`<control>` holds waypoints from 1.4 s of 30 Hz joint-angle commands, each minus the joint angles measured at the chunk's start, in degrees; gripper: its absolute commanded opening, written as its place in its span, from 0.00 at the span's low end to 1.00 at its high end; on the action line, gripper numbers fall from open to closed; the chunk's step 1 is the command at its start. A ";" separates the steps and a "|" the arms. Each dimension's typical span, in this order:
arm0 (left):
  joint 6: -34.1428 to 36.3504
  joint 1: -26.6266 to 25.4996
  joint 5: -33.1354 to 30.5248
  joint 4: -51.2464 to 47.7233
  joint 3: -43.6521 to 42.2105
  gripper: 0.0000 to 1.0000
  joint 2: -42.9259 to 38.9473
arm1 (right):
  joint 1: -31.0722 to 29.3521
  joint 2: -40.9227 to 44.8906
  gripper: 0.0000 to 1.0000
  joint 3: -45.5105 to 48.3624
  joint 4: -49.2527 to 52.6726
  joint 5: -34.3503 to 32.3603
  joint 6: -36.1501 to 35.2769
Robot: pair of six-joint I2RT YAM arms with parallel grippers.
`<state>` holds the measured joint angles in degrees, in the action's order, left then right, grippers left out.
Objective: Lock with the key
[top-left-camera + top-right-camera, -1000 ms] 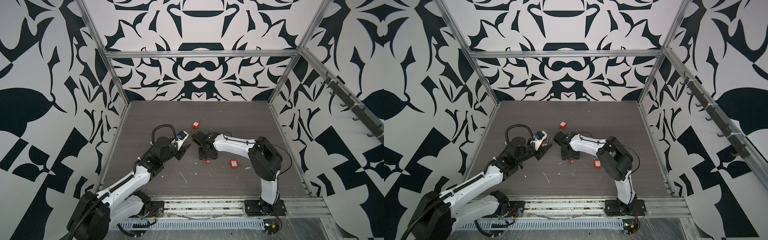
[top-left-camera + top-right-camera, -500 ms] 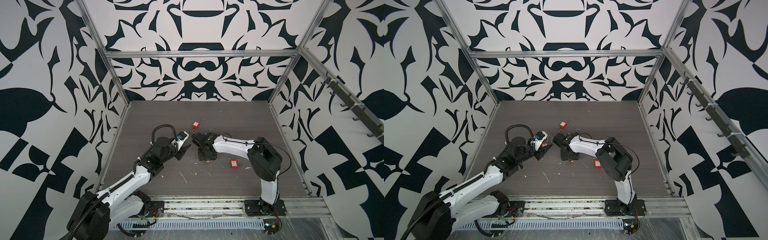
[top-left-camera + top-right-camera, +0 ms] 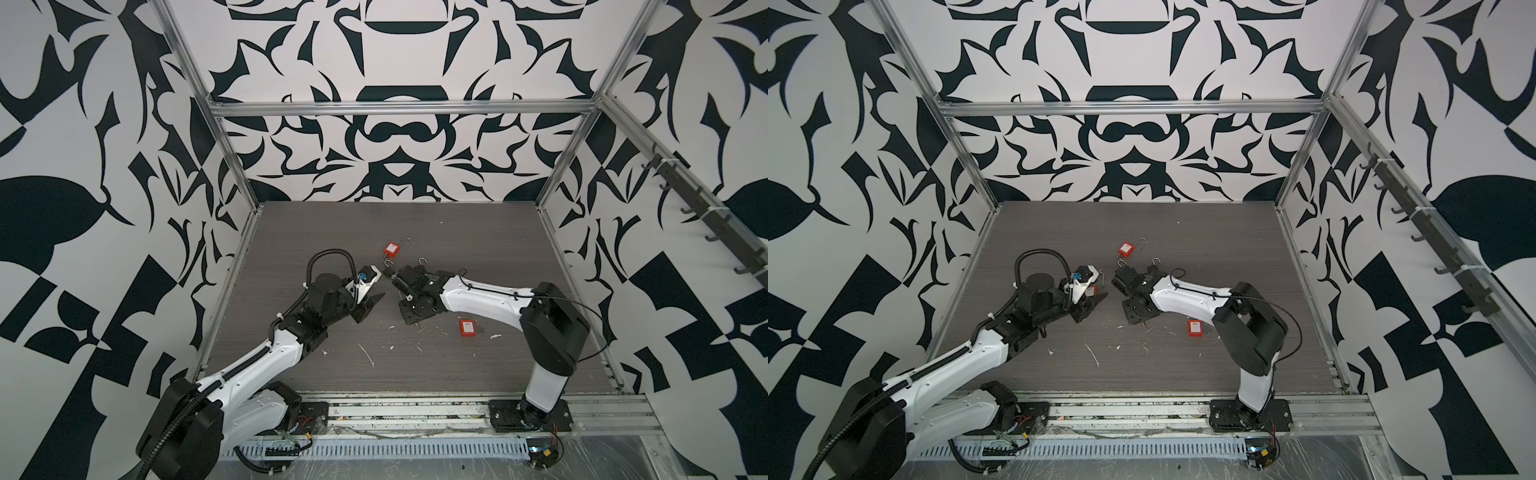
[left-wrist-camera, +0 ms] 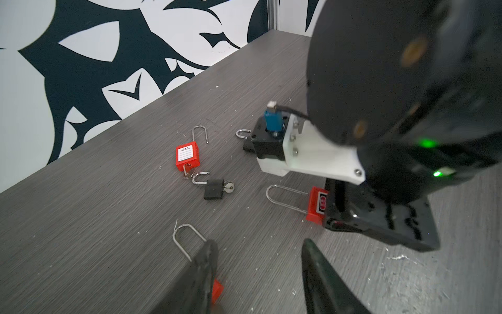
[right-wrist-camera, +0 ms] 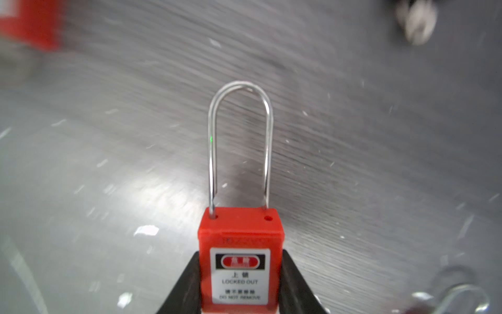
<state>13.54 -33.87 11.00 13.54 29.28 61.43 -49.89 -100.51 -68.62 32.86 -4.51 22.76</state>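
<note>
My right gripper [image 5: 240, 282] is shut on a red padlock [image 5: 240, 244] labelled LOCKED OUT, whose long steel shackle [image 5: 239, 89] points away over the table. The left wrist view shows the same padlock [image 4: 316, 204] at the right gripper's tips, low over the table. This padlock's key is hidden. My left gripper [image 4: 258, 250] stands open, facing the right gripper [image 3: 403, 301] across a small gap. A second red padlock [image 4: 217, 289] lies partly hidden under one left finger. In both top views the left gripper [image 3: 370, 307] [image 3: 1092, 305] sits left of centre.
A red padlock [image 4: 187, 157] with a key [image 4: 187, 172] in it lies further back. A black padlock [image 4: 214, 189] with a key [image 4: 229, 187] lies beside it. Another red padlock [image 3: 468, 328] lies near the right arm. White scraps dot the grey table [image 3: 374, 382].
The right gripper's jaws have narrowed onto the red padlock's body. The left arm has hardly moved.
</note>
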 commanded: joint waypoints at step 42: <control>46.49 -5.68 13.22 -13.50 6.09 0.40 -0.11 | 4.10 16.05 0.23 -5.44 15.43 25.26 -52.44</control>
<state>57.93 -39.42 22.39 0.99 33.80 60.66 -46.09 -84.93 -71.53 47.33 18.63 -29.15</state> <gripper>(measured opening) 0.411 0.416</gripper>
